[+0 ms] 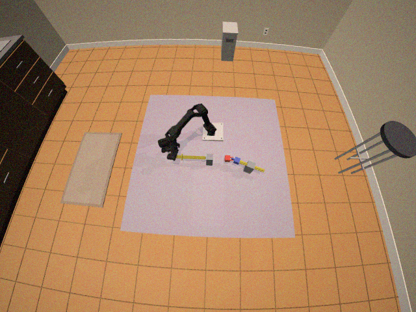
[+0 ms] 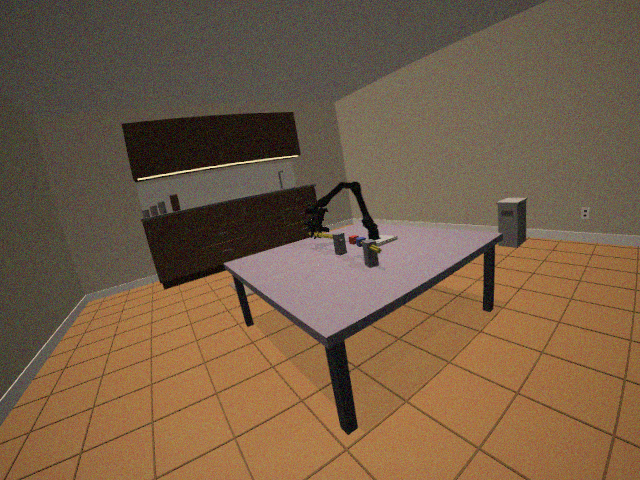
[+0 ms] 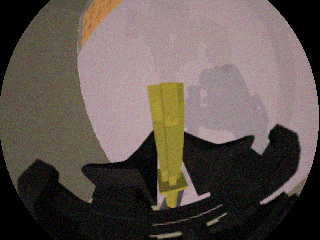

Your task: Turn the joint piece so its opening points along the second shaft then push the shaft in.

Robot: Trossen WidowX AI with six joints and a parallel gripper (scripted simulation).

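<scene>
The second shaft [image 1: 194, 157] [image 2: 325, 235] [image 3: 171, 110] is long and yellow, with a small collar near its outer end. It runs from its grey block [image 1: 209, 159] [image 2: 339, 243] to the left. My gripper [image 1: 174, 157] [image 3: 164, 132] is shut on this shaft near its outer end; the fingertips are partly hidden. The red joint piece [image 1: 227, 158] [image 2: 353, 239] stands right of that block, across a gap, and looks roughly in line with the second shaft. It is hinged to a blue part [image 1: 236, 160] [image 2: 360, 241] on the fixed yellow shaft [image 1: 259, 168], which goes slantwise through another grey block [image 1: 249, 167] [image 2: 370, 255].
The arm's white base plate [image 1: 218, 136] [image 2: 387, 239] lies behind the shafts. The arm arches from it to the left above the pale table top [image 1: 201, 208] [image 2: 320, 294]. Its left edge runs beyond the gripper.
</scene>
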